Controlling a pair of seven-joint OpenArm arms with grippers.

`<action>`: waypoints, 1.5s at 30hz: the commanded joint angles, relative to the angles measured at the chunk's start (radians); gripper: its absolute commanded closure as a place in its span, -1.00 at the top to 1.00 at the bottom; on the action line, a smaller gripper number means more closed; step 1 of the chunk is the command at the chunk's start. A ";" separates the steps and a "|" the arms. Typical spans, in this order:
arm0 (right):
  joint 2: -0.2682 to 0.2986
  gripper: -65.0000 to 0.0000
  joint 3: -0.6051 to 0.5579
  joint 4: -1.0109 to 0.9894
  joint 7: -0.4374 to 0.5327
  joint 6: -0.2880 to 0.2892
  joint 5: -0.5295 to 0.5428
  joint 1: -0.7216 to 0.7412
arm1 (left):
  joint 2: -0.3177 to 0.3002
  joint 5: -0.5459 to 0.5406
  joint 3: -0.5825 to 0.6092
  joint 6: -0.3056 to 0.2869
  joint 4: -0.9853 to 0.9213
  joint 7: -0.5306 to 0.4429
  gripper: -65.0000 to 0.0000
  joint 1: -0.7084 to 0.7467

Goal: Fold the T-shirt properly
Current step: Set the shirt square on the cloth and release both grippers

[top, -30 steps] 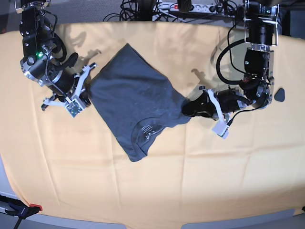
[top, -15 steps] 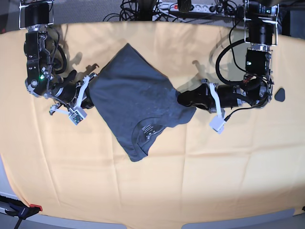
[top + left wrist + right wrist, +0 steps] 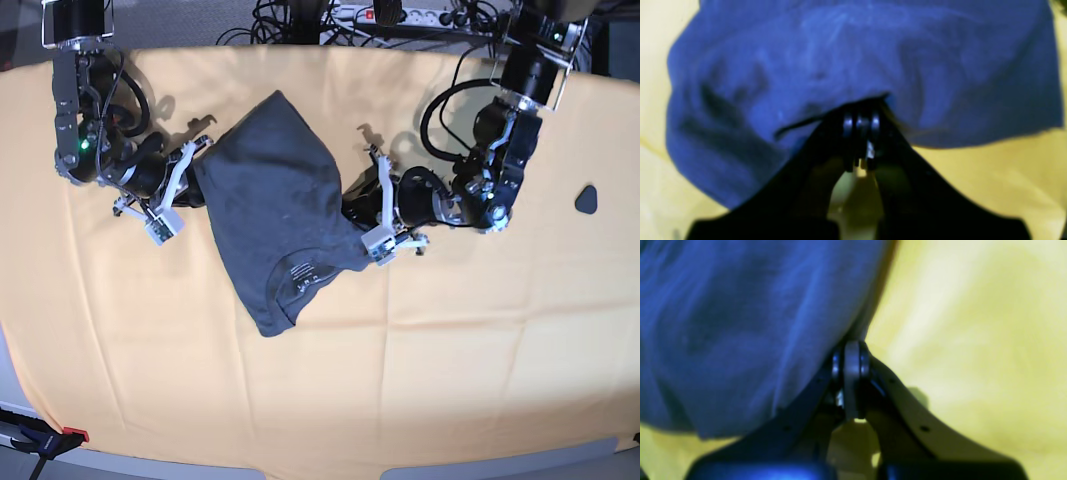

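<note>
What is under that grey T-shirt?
Around the T-shirt only the orange cloth shows, so it likely lies on that. The shirt covers whatever else might be beneath.

A table draped in a creased orange cloth (image 3: pixel 420 380) fills the view under even light. Behind its far edge lie tangled black cables (image 3: pixel 290 20) and a white power strip (image 3: pixel 400 14) on grey floor.

The base camera looks straight down from high up; both wrist cameras look close along their pincers, sharing the T-shirt (image 3: pixel 275 215).
</note>
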 commanded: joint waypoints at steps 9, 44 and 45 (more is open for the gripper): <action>-0.004 -1.00 0.005 0.270 0.008 -0.124 -0.038 -0.199 | 0.002 0.215 0.027 0.035 -0.288 -0.352 -1.00 -0.153; -0.081 -1.00 0.040 0.209 -0.134 0.005 -0.069 -0.145 | 0.058 -0.031 -0.054 -0.056 -0.087 -0.157 -1.00 -0.046; -0.076 -1.00 0.054 0.209 -0.131 0.005 -0.074 -0.156 | 0.050 -0.028 -0.054 -0.056 -0.101 -0.167 -1.00 -0.046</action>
